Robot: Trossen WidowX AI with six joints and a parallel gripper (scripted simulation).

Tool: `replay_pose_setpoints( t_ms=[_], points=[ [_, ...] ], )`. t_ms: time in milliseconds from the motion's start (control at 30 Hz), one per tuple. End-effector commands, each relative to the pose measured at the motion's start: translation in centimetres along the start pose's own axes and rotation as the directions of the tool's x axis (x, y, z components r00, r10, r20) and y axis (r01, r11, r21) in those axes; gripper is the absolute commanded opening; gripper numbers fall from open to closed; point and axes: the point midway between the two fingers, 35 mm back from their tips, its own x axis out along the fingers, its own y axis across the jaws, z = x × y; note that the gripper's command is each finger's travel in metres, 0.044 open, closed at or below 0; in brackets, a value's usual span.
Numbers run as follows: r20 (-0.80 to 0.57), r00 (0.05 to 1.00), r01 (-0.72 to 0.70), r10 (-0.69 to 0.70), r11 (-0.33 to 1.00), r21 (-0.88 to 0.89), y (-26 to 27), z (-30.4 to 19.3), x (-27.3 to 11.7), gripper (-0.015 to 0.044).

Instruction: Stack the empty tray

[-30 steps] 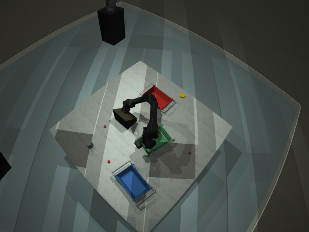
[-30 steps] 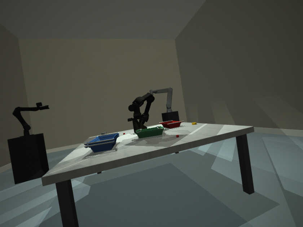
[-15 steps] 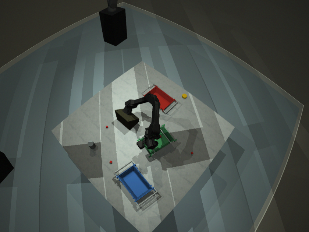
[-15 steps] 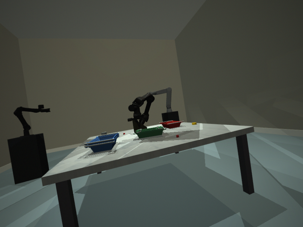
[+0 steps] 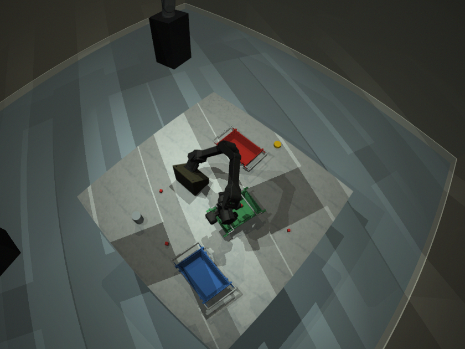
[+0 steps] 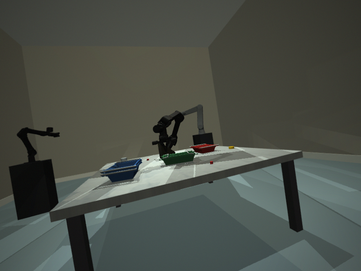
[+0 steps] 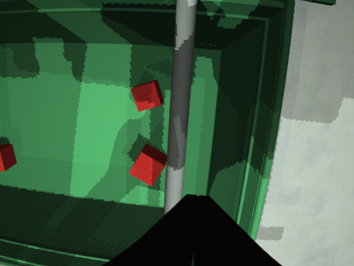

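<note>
Green tray on pale marbled table, beige-walled room, blue-grey floor.

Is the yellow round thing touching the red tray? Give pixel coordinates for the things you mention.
Apart: the top view shows bare table between the yellow round thing (image 5: 277,144) (image 6: 231,147) and the red tray (image 5: 246,147) (image 6: 204,148).

Table, pale grey, with contents

One table, four-cornered, faintly veined top, crossed by light and dark patches; dark legs.
Directly upon it:
- Green tray, between the other two trays.
- Blue tray, upright, near one corner.
- Red tray, upright.
- Yellow disc, flat, near the red tray.
- Grey cylinder, upright.
- Dark base block, set apart from the trays.
- Three small red cubes: one near the base block, one near the blue tray, one beyond the green tray.
</note>
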Motion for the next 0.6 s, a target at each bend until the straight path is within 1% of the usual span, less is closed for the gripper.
replay_pose_setpoints(
  t_ms=[0, 233, 433, 567],
  points=[
    [0.000, 1.000, 0.000, 0.000, 1.000, 0.000, 0.0, 0.0, 0.0, 0.0000],
    [0.000, 1.000, 0.000, 0.000, 1.000, 0.000, 0.0, 0.0, 0.0, 0.0000],
    [0.000, 1.000, 0.000, 0.000, 1.000, 0.000, 0.0, 0.0, 0.0, 0.0157],
    [0.000, 1.000, 0.002, -0.002, 1.000, 0.000, -0.1, 0.2, -1.9, 0.0263]
  ],
)
